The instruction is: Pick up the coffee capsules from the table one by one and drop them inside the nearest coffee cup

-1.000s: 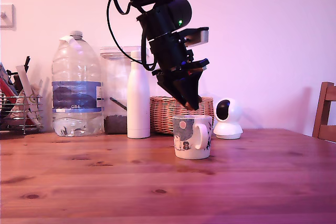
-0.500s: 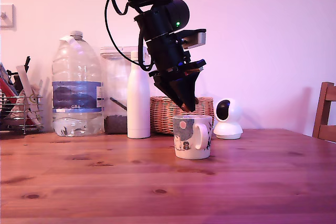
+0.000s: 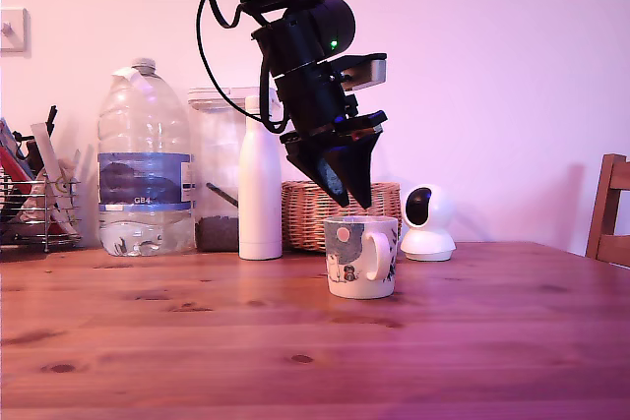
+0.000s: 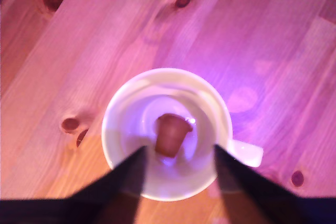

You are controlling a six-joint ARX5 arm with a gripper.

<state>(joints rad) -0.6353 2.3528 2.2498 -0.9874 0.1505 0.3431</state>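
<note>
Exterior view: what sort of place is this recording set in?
Probably a home kitchen or dining room: a reddish-brown pine table, a large clear plastic water bottle, a woven wicker basket and a wooden chair.

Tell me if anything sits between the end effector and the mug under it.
Nothing visible does. The end effector hangs open right above the mug on the table, with clear air down to the rim. In the wrist view a brown capsule shows between the fingers, inside the mug's opening.
</note>
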